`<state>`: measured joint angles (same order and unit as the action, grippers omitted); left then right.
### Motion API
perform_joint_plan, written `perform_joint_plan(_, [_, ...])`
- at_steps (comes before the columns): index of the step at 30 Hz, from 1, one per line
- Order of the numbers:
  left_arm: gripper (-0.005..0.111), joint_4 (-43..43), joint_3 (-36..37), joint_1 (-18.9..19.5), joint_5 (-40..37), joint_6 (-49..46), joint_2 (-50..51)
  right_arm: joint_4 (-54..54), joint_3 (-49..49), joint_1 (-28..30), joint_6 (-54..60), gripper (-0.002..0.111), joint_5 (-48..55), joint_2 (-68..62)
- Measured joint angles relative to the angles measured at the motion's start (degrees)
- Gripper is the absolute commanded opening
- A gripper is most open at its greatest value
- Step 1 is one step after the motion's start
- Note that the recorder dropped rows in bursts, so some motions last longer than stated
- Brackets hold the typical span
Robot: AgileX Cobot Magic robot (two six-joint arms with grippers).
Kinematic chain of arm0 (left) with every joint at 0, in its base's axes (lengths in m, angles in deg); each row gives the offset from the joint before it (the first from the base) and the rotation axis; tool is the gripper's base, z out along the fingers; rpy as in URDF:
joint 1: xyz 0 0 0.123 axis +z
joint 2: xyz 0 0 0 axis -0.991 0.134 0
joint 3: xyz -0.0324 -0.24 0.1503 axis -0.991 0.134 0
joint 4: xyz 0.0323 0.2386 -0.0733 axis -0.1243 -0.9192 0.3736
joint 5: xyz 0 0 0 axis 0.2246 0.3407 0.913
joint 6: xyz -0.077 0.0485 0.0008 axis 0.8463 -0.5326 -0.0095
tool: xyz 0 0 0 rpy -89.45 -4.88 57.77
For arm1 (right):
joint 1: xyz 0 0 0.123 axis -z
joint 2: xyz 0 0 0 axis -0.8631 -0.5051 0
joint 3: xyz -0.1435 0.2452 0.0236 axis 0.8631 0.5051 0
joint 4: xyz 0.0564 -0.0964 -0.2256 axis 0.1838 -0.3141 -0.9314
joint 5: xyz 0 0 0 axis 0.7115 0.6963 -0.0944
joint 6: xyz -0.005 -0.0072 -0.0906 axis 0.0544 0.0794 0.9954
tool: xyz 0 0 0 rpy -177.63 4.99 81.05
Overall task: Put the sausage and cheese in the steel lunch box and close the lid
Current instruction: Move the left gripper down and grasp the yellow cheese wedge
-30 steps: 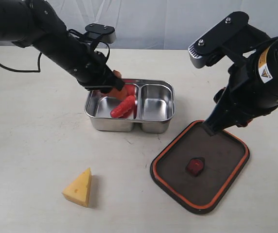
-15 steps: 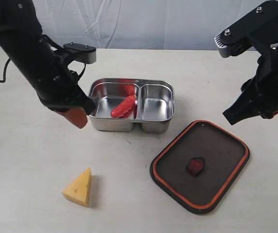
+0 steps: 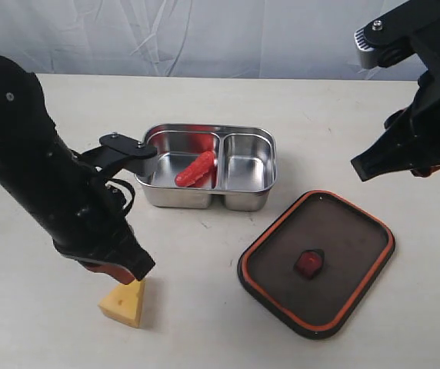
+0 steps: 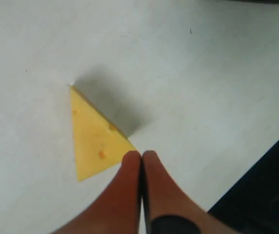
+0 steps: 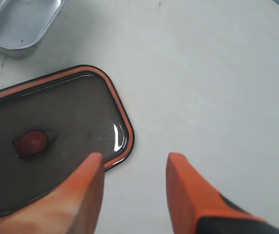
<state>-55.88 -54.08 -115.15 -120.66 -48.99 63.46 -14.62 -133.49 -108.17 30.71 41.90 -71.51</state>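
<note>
Off-white tabletop [image 3: 320, 108], faintly scuffed; wrinkled pale grey backdrop sheet [image 3: 205, 34] along its 12 o'clock edge.

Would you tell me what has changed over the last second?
The left gripper swung from the lunch box down to the cheese, its jaws closing empty. The right gripper, open, rose off the edge of the lid. The sausage, cheese, lunch box and lid stayed put.

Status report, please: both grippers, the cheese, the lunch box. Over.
Left gripper shut, empty, over cheese. Right gripper open above lid edge. Sausage in steel lunch box, larger compartment; lid off.
</note>
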Motion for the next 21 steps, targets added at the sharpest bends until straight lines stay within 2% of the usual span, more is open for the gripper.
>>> perform_joint_plan(3, [0.006, -2.34, 0.14, -0.09, 0.21, 2.48, -0.14, 0.0, 0.0, 0.0, -0.11, 0.041, -0.15, 0.0])
perform_joint_plan(9, [0.044, -6.17, 0.25, -0.09, -0.91, 4.34, -0.28, 0.0, 0.0, 0.0, -0.22, 0.041, -0.23, 0.0])
perform_joint_plan(12, [0.057, -6.02, 0.25, -0.09, 0.45, 5.48, -0.28, 0.0, 0.0, 0.0, -0.22, 0.041, -0.5, 0.1])
perform_joint_plan(16, [0.06, -4.78, 0.25, -0.09, 6.05, 6.97, -0.28, 0.0, 0.0, 0.0, -0.33, 0.041, -1.43, 0.1])
perform_joint_plan(21, [0.06, -4.78, 0.25, -0.09, 7.61, 7.2, -0.15, 0.0, 0.0, 0.0, -0.92, 0.041, -1.64, 0.1])
